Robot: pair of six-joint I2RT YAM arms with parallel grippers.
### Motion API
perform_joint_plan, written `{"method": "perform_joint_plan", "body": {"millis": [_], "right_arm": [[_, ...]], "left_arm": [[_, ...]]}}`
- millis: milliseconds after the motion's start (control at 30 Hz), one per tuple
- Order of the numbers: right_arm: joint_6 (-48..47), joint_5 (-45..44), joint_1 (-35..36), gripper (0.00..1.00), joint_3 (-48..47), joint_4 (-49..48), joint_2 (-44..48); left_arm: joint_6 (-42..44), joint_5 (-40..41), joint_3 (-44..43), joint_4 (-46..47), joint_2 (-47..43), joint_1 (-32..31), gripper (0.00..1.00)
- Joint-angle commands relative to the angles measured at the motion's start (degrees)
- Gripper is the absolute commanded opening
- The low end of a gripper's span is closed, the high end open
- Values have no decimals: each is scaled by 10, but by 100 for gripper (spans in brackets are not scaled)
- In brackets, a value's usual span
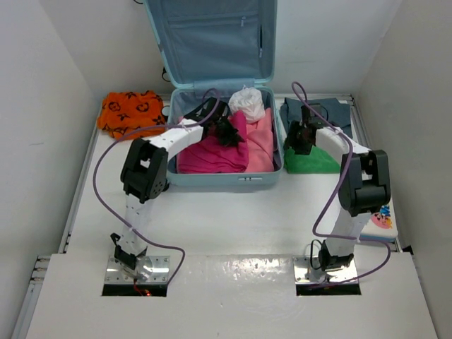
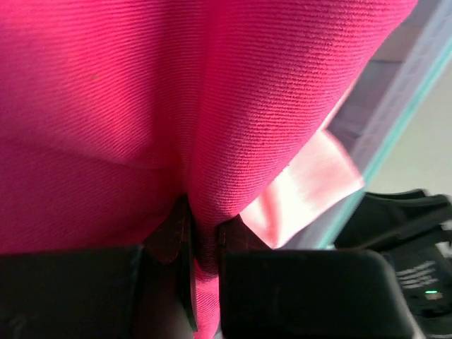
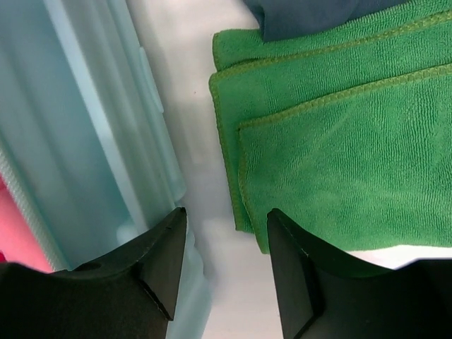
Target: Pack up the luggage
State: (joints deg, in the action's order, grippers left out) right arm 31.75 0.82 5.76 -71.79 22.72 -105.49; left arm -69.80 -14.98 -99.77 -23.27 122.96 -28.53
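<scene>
The pale aqua ribbed luggage (image 1: 212, 178) lies open at the far middle of the surface (image 1: 233, 219), its lid (image 1: 212, 42) upright. The left pincer (image 2: 203, 244) clamps a magenta cloth (image 2: 141, 106) inside it. The right pincer (image 3: 226, 261) gapes between the luggage and a green towel (image 3: 339, 141).

Luggage (image 1: 219, 42) lid cut off at top edge, overhead view. Left gripper (image 2: 203, 239) fingertips buried in magenta cloth (image 2: 141, 92) fold, cloth overflowing frame. Green towel (image 3: 339, 141) cropped right; dark blue cloth (image 3: 311, 14) cropped top. Colourful item (image 1: 382, 215) behind right arm (image 1: 364, 180) unidentifiable.
</scene>
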Motion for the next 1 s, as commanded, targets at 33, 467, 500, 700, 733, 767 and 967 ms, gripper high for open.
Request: {"method": "perform_joint_plan", "body": {"millis": [33, 467, 500, 700, 733, 767, 967], "right_arm": [[44, 53, 22, 50, -38, -36, -12], [30, 90, 32, 50, -51, -37, -13], [26, 91, 31, 50, -50, -35, -10], [-25, 96, 32, 53, -53, -21, 40], [-32, 97, 31, 53, -55, -19, 47], [-39, 98, 31, 54, -56, -16, 56], [-142, 26, 22, 72, -101, 75, 152]], "left_arm": [[-81, -75, -81, 90, 43, -50, 0], [-34, -83, -17, 114, 72, -65, 51], [-5, -88, -9, 108, 62, -65, 55], [121, -61, -25, 74, 11, -53, 71], [168, -61, -40, 67, 2, -48, 71], [190, -61, -59, 67, -12, -48, 72], [350, -9, -69, 67, -99, -36, 79]]}}
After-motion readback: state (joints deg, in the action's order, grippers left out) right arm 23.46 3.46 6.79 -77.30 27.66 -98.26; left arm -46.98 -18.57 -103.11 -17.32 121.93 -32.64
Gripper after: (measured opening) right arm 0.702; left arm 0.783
